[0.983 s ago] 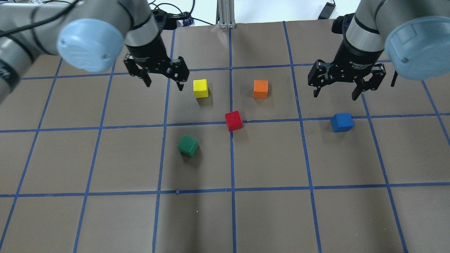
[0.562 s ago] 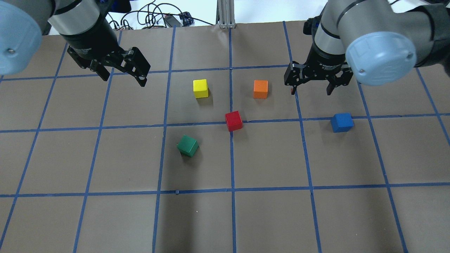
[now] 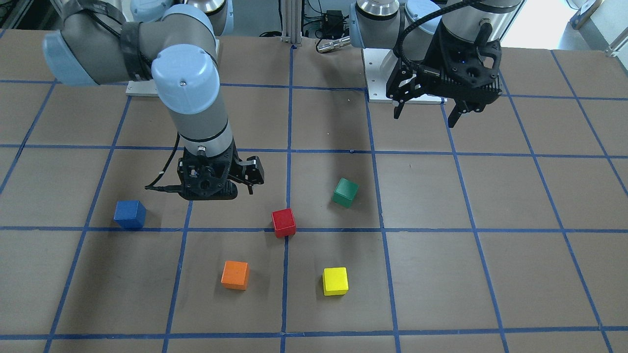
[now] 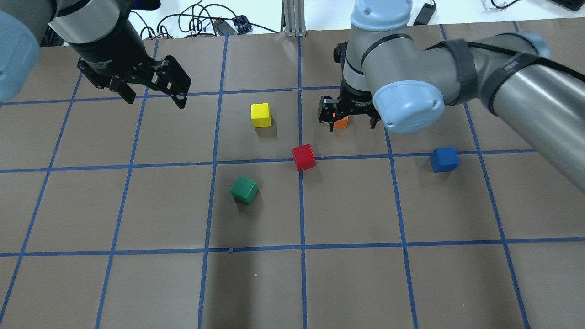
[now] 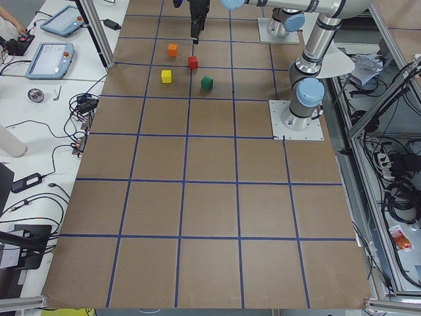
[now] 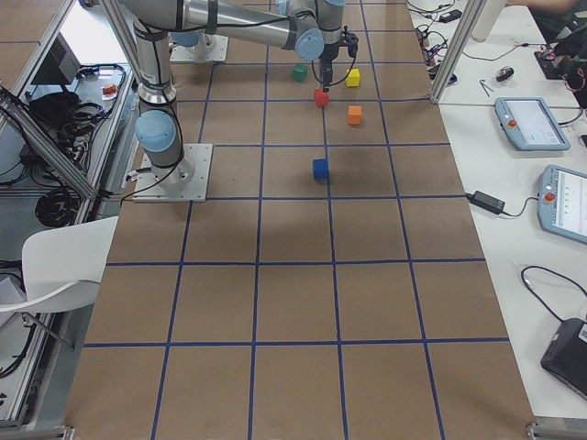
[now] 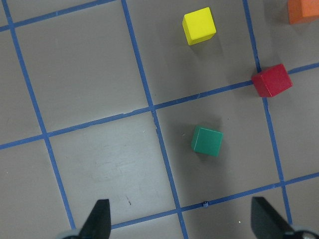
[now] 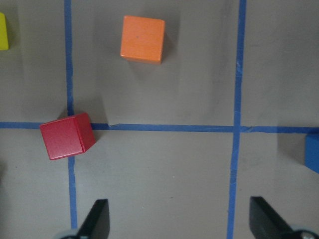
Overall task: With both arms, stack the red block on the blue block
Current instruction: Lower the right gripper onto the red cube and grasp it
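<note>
The red block (image 4: pixel 304 156) lies on a blue tape crossing at the table's centre. It also shows in the front view (image 3: pixel 284 222) and the right wrist view (image 8: pixel 67 135). The blue block (image 4: pixel 444 159) sits alone to its right and shows in the front view (image 3: pixel 130 214). My right gripper (image 4: pixel 351 125) is open and empty. It hangs over bare table, just to the right of the red block. My left gripper (image 4: pixel 153 97) is open and empty, raised at the back left, far from both blocks.
An orange cube (image 4: pixel 341 123) is partly hidden by my right gripper in the top view. A yellow cube (image 4: pixel 261 114) stands behind the red block and a green cube (image 4: pixel 244 189) in front of it to the left. Brown paper with a blue tape grid (image 4: pixel 301 246) covers the table.
My right arm has swung left from above the blue block to over bare table right of the red block. My left gripper has drawn back to the left, away from the yellow cube. No block has moved.
</note>
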Controlling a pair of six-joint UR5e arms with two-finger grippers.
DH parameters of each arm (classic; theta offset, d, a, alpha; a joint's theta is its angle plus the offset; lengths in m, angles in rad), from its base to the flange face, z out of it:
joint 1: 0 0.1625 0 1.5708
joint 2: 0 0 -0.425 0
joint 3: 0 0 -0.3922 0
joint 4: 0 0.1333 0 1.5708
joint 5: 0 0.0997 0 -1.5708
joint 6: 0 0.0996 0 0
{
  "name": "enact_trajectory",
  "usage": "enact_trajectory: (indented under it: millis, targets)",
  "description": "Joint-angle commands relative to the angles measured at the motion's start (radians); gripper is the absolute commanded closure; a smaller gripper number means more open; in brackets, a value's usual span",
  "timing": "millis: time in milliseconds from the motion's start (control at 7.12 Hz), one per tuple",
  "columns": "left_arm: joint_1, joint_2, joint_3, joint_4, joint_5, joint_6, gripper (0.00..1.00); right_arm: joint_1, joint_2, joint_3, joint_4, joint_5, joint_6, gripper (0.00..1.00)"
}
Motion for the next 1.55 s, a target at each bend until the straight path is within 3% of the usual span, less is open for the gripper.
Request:
enact_trajectory:
  millis: [0,562,1264,1405]
  targets:
    - [0.007,-0.015,0.021,-0.008,0.105,-0.072,0.00,0.076,0.107,0.000,-0.122,0.000,0.050,0.00]
    - [-0.004,-0.017,0.009,0.001,0.074,-0.130,0.00,0.119,0.204,0.003,-0.203,0.000,0.045,0.00]
    - [0.004,-0.014,0.007,0.008,0.038,-0.128,0.00,0.145,0.244,0.005,-0.207,0.000,0.050,0.00]
    - [0.004,-0.023,0.022,0.008,0.034,-0.130,0.00,0.145,0.248,0.005,-0.207,0.002,0.048,0.11]
